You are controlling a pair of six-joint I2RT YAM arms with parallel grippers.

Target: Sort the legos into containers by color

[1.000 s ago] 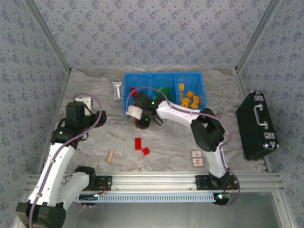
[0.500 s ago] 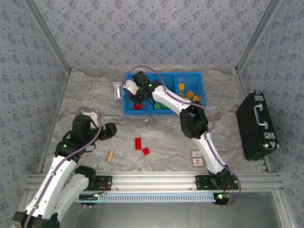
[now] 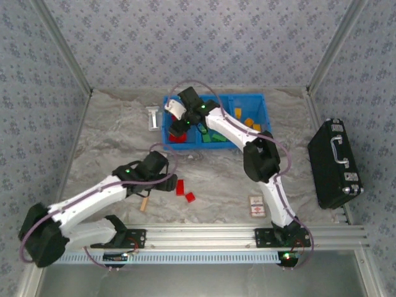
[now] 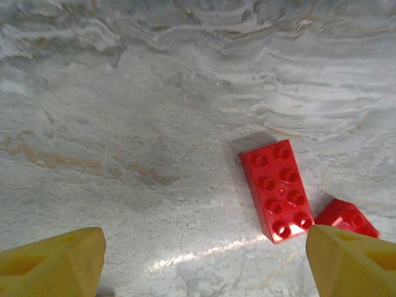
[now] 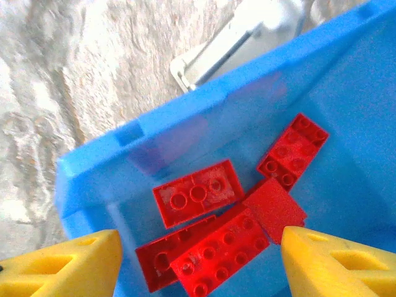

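Worktop [image 3: 111, 142] itself is unchanged. Blue bin [image 3: 250, 97] sits at far edge, centre-right, 3 compartments: red in left, green mid, yellow-orange right. Big change = both arms. R arm was low at bin's near wall a sec ago w/ fingers clenched, and now reaches over the left compartment. The right gripper [image 5: 198, 263] has sprung wide apart w/ nothing between the fingers, so its brick looks dropped, prob. one of the binned red legos [image 5: 198, 192] lying loose on the compartment floor below. L arm has swung in from the left edge to worktop centre, nr the front. The left gripper [image 4: 204, 266] is also spread wide & empty, hovering above the 2 loose bricks: long red lego [image 4: 276, 189] & small red lego [image 4: 346, 218], just beside each other, clear of both fingers. Meaning: one more red sorted, 2 reds left out on worktop, L arm seems lined up for the long one.
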